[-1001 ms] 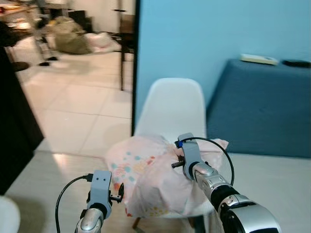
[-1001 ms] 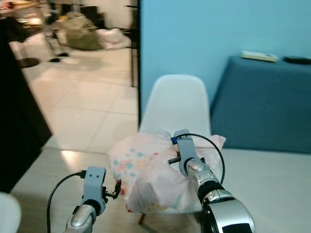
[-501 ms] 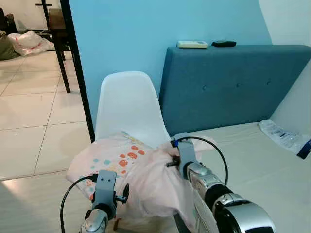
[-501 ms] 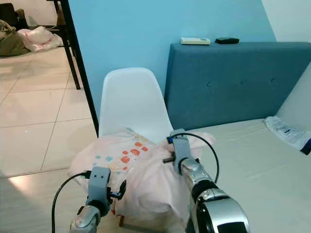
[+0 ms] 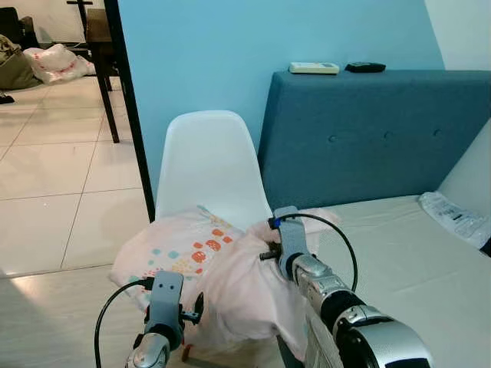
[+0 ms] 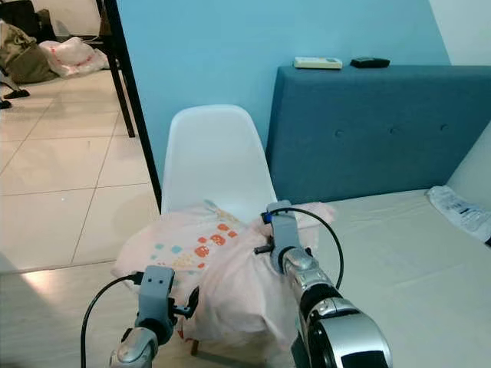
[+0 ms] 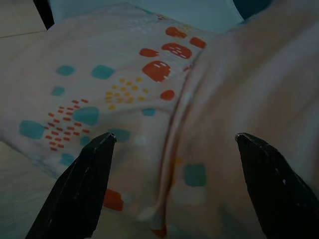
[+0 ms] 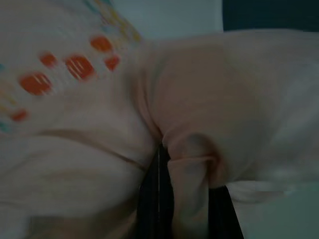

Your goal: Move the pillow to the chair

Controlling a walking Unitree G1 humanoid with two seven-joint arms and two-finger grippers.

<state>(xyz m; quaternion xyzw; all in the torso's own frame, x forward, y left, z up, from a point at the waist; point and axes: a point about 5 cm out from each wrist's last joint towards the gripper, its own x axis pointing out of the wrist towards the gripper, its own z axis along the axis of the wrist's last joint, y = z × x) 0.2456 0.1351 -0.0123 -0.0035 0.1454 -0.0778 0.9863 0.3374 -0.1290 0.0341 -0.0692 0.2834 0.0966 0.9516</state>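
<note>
A pale pink pillow (image 5: 192, 253) printed with orange and teal shapes hangs over the seat of a white plastic chair (image 5: 207, 161). Whether it rests on the seat cannot be told. My right gripper (image 8: 185, 189) is shut on a fold of the pillow near its upper right side, where its fingertips (image 8: 149, 204) are sunk in the fabric. My left gripper (image 7: 174, 138) is open just in front of the pillow's lower left part. The printed cloth lies between its spread fingers (image 7: 84, 184) but is not pinched.
A blue padded headboard (image 5: 368, 138) stands right of the chair, with a white remote (image 5: 313, 68) and a black object (image 5: 364, 67) on top. A pale mattress (image 5: 414, 261) with a plastic packet (image 5: 453, 215) lies to the right. A black post (image 5: 134, 123) and tiled floor (image 5: 54, 176) are on the left.
The camera has swung right, bringing the headboard and mattress into view, then drifted slightly back. The pillow stays in my right gripper over the chair. My left gripper keeps its place.
</note>
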